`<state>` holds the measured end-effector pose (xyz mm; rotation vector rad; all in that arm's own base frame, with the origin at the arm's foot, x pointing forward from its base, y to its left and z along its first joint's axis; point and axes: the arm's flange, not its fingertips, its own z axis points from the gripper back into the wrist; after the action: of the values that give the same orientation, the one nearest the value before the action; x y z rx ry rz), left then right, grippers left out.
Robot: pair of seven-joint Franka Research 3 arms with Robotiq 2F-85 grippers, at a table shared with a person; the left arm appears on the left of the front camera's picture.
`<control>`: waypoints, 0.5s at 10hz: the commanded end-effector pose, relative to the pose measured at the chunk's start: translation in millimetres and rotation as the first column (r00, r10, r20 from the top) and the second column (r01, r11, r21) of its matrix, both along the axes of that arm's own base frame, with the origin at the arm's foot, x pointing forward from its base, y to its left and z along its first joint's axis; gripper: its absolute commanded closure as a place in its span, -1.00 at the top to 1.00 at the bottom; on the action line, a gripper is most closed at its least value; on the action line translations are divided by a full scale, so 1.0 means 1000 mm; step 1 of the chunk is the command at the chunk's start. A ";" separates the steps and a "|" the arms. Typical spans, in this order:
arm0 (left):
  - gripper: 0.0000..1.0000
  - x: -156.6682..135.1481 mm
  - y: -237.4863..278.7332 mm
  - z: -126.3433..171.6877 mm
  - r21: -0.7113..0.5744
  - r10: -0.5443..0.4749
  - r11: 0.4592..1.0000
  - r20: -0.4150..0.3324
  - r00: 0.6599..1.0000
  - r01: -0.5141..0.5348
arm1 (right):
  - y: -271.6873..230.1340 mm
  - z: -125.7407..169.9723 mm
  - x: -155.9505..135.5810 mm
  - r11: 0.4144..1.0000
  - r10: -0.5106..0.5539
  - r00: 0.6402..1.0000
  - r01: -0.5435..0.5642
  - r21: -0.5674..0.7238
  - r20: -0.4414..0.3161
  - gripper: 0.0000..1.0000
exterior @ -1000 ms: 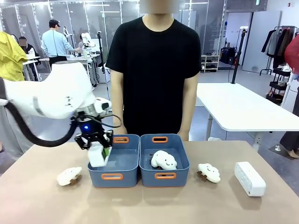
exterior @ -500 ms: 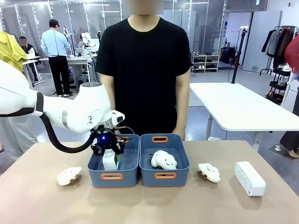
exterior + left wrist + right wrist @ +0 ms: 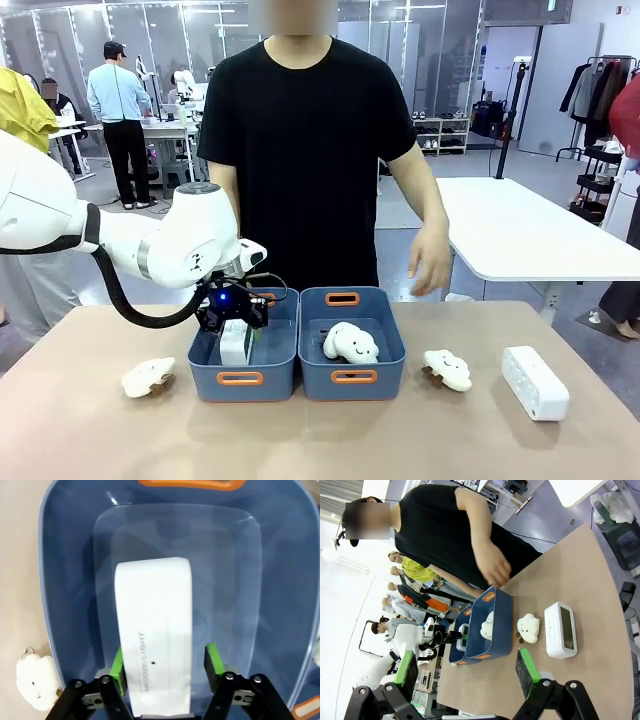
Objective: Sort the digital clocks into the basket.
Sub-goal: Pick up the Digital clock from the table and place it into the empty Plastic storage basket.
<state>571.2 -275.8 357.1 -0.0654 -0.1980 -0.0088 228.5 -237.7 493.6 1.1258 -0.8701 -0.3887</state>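
Digital clock (image 3: 152, 630) now stands inside the basket (image 3: 65, 580), left gripper (image 3: 164, 665) loosened around it.

"SNOOZE/LIGHT" on the white digital clock (image 3: 153, 630)

basket (image 3: 65, 580): glossy blue plastic | clock (image 3: 153, 630): smooth matt white plastic | table (image 3: 320, 440): matt tan
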 end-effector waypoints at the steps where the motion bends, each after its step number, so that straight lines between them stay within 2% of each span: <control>1: 1.00 -0.003 0.006 0.009 0.001 -0.019 1.000 0.023 1.000 0.019 | 0.000 0.000 0.000 1.000 0.001 1.000 -0.001 0.003 0.014 1.00; 4: 1.00 -0.018 0.009 0.015 -0.006 -0.017 1.000 0.014 1.000 0.017 | 0.000 0.000 0.000 1.000 0.001 1.000 -0.001 0.003 0.014 1.00; 5: 1.00 -0.024 0.013 0.020 0.023 -0.033 0.999 0.031 0.999 0.032 | 0.000 0.000 0.000 1.000 0.001 1.000 -0.001 0.003 0.014 1.00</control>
<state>560.1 -272.2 372.9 -0.0643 -0.2149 -0.0151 228.5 -237.7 493.6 1.1259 -0.8701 -0.3887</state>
